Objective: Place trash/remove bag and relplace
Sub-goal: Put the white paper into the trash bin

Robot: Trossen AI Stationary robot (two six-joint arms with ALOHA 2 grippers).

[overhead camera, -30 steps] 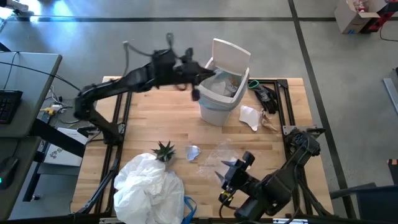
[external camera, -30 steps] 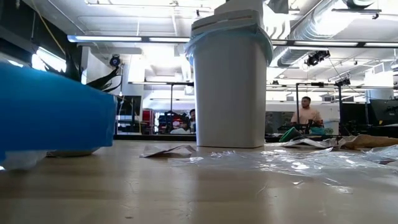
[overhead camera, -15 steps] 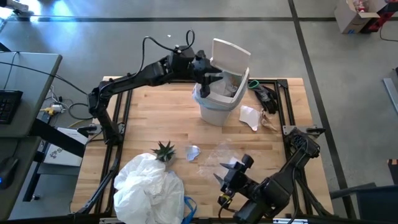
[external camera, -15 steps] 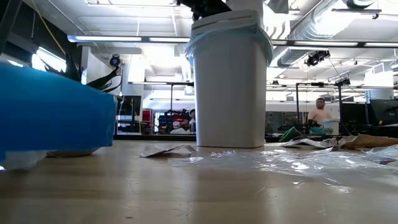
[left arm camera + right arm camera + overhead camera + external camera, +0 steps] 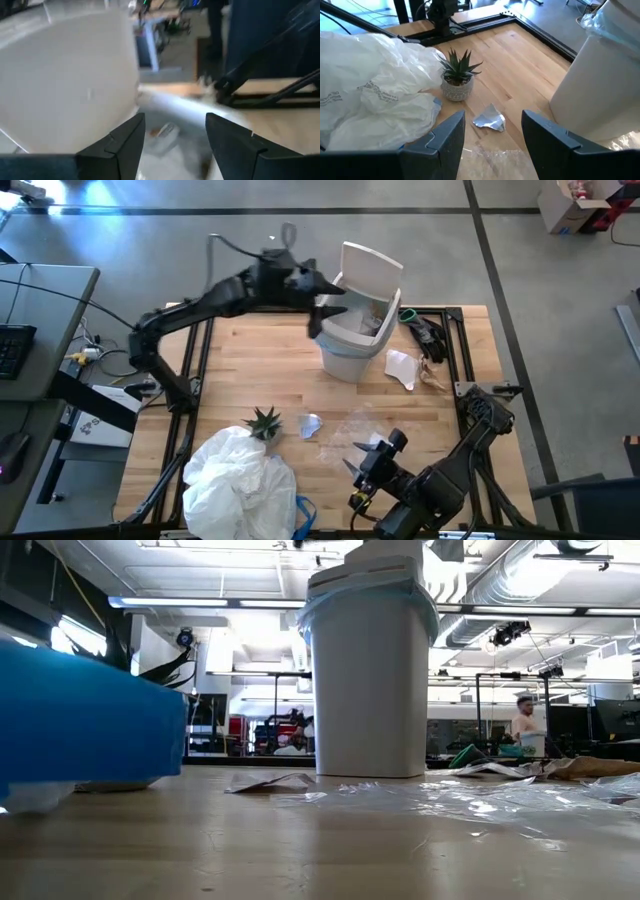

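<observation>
The left gripper (image 5: 322, 298) hangs over the bin (image 5: 355, 330), fingers apart, empty. The right gripper (image 5: 365, 455) waits well above a wrapper (image 5: 352, 423), fingers apart.

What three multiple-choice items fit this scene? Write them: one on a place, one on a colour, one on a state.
1. The potted plant stands:
A. on the floor
B. beside the crumpled white bag
C. on a chair

2. The liner in the bin is:
A. light blue
B. red
C. black

3. The lid of the bin is:
A. shut
B. raised
C. lying on the table

Key:
1 B, the plant sits on the table at the bag's edge.
2 A, pale blue plastic folds over the rim.
3 B, the lid stands up behind the open mouth.
</observation>
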